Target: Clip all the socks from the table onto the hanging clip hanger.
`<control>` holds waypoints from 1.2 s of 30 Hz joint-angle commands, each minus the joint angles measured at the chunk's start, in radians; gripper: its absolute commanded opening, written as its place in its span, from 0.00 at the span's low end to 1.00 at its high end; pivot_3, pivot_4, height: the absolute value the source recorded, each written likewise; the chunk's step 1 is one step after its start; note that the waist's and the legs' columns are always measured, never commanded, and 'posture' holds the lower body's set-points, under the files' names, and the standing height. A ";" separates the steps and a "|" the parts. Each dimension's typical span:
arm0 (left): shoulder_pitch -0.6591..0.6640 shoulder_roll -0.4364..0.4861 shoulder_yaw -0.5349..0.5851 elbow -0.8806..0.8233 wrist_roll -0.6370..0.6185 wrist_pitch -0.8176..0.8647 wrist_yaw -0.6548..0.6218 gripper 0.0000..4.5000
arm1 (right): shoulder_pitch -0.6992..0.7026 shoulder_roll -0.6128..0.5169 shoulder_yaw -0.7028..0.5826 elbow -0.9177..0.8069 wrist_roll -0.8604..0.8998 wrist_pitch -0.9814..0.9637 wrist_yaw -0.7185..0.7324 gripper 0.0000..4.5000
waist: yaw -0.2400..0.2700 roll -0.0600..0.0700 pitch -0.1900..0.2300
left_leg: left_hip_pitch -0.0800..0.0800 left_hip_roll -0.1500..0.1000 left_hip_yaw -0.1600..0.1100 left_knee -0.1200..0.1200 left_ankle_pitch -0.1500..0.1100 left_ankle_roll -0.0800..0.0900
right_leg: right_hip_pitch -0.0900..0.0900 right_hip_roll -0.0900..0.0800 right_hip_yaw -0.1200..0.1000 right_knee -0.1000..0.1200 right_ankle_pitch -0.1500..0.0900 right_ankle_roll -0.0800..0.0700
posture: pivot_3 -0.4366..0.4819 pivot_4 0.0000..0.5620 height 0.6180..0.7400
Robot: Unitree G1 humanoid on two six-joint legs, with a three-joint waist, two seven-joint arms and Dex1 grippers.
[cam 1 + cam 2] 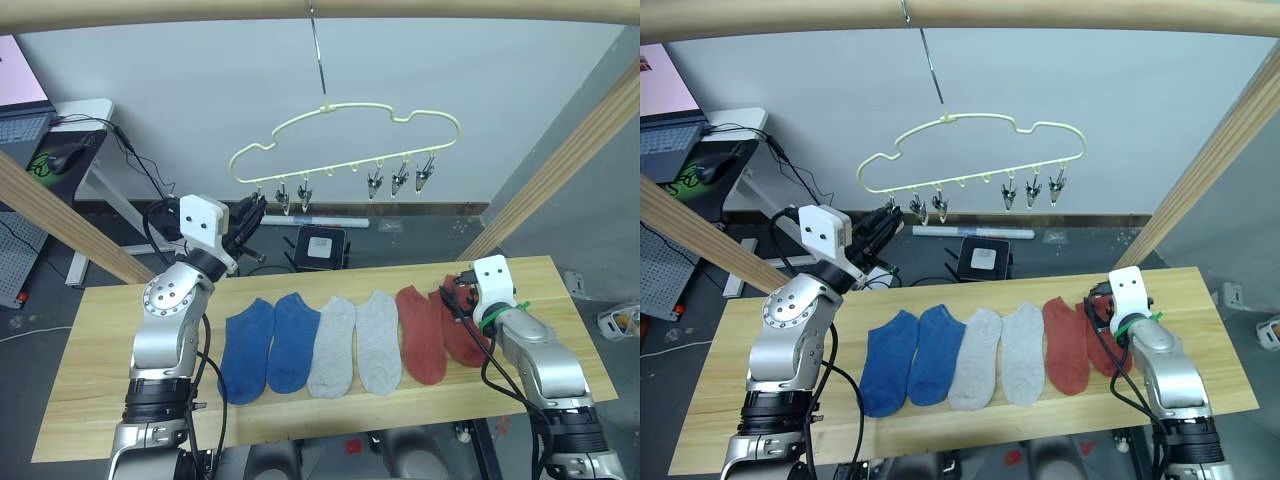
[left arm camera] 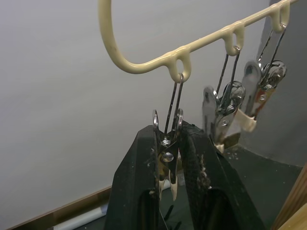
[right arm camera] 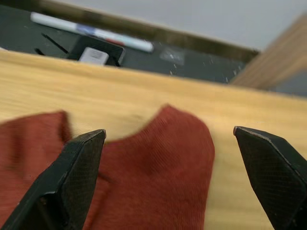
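Pinching the end metal clip (image 2: 169, 158) of the wavy pale-yellow wire clip hanger (image 1: 345, 140), the left claw (image 2: 168, 165) stands narrow above the grained light-wood bench (image 1: 90, 340). Six soft socks (image 1: 340, 345) lie on that bench in a row; the right claw (image 3: 168, 158) stands wide over the end rust-red sock (image 3: 158, 167).

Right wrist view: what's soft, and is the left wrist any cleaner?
Right wrist view: the rust red sock and table are smeared, and the floor clutter behind is soft; the open right pincer has crisp fingertips. Left wrist view: the clip in the left pincer is sharp, with glints on the neighbouring clips.
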 commanded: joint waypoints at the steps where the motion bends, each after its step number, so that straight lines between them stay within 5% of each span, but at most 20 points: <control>1: 0.009 0.018 0.007 -0.032 -0.003 0.018 0.001 0.08 | -0.028 0.022 -0.031 0.058 -0.010 -0.065 -0.032 1.00 | 0.000 0.002 0.007 | 0.000 0.000 0.000 0.000 0.000 0.000 | 0.000 0.000 0.000 0.000 0.000 0.000 | 0.43 0.61 0.99; 11: 0.025 0.032 0.014 -0.064 -0.016 0.044 0.003 0.08 | -0.091 0.077 -0.072 0.171 0.007 -0.068 -0.078 0.96 | 0.001 0.005 0.024 | 0.000 0.000 0.001 0.000 -0.001 -0.002 | -0.001 0.000 0.001 0.000 0.000 0.002 | 0.43 0.64 0.99; 13: 0.027 0.031 0.013 -0.064 -0.016 0.045 0.003 0.08 | -0.088 0.082 -0.073 0.166 0.005 -0.061 -0.078 0.87 | 0.001 0.006 0.025 | 0.000 0.000 0.001 0.000 -0.002 -0.004 | -0.001 -0.001 0.001 0.000 0.000 0.002 | 0.43 0.64 0.99; 24: 0.018 0.034 0.021 -0.066 -0.049 0.066 -0.009 0.08 | -0.063 0.081 -0.048 0.099 -0.004 -0.070 -0.043 0.01 | 0.001 0.007 0.026 | 0.000 0.000 0.001 0.000 -0.003 -0.006 | -0.001 -0.002 0.001 0.000 -0.002 0.007 | 0.43 0.62 0.99; 36: 0.017 0.058 0.094 -0.192 -0.313 0.329 -0.034 0.08 | -0.110 0.098 0.212 -0.298 0.110 -0.104 0.257 0.00 | -0.002 0.007 0.026 | -0.010 0.001 0.001 0.000 -0.001 -0.011 | -0.014 -0.001 0.000 0.002 0.000 0.004 | 0.41 0.56 0.99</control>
